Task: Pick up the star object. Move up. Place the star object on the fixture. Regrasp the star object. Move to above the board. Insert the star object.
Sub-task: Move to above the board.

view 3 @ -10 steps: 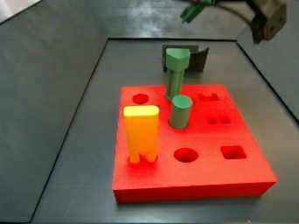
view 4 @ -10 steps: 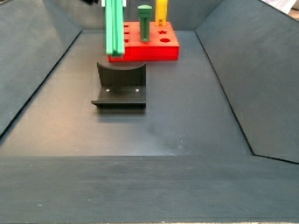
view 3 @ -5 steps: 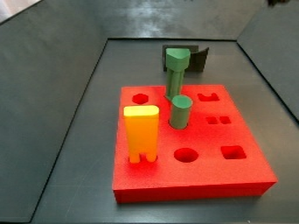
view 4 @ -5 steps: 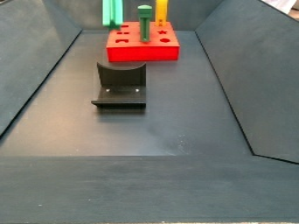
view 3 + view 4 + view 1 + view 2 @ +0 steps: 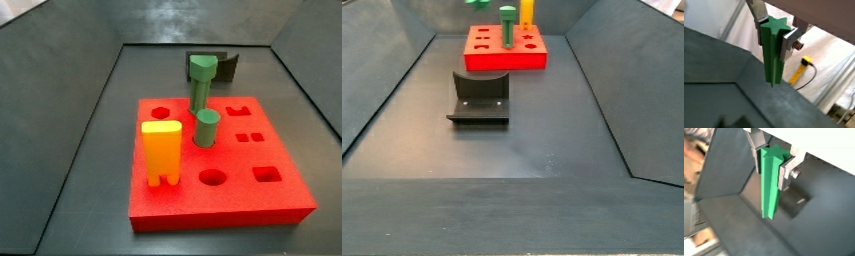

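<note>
The gripper (image 5: 776, 31), raised above both side views, clamps the star object (image 5: 773, 52) by its top, so placing on the fixture (image 5: 480, 97), regrasping and inserting into the board (image 5: 221, 190) remain, I judge.

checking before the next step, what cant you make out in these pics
- Gripper: out of frame in both side views; only the wrist views show its jaws clamping the star object.
- Star object: in a side view only its tip shows, cut by the top edge.
- Fixture: partly hidden behind the tall green peg.
</note>
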